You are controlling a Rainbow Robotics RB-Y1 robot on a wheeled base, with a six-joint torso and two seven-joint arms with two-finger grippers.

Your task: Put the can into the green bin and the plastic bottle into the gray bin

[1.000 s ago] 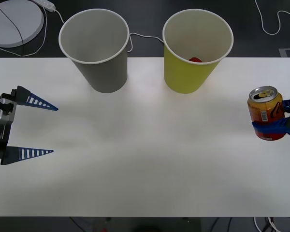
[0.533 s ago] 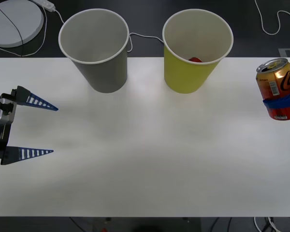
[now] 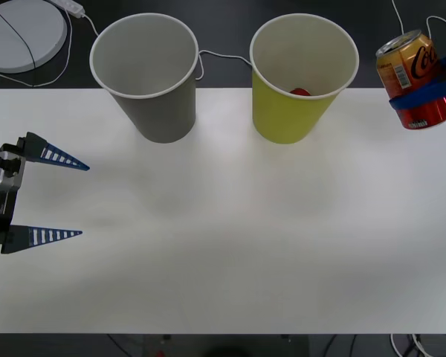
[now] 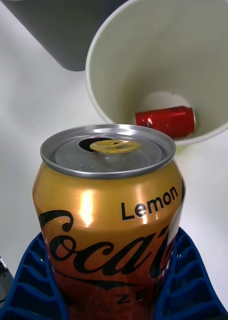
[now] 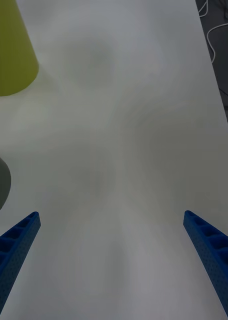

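Orange can (image 3: 415, 71) with shiny top, tilted, raised off table right of green bin (image 3: 301, 82). Small red can (image 4: 165, 121) lying inside that bin. Gray bin (image 3: 147, 74) upright to its left.

A white table (image 3: 223, 245) stands over dark floor (image 3: 223, 71) strewn with white cables (image 3: 416, 37) and a round gray disc (image 3: 18, 33).

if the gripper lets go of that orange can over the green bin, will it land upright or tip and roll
The orange metal drink can, held tilted by the right gripper, would probably land on its side. Its tab opening looks open, so it is likely light. A red can already in the yellow-green cup-shaped bin may deflect it.
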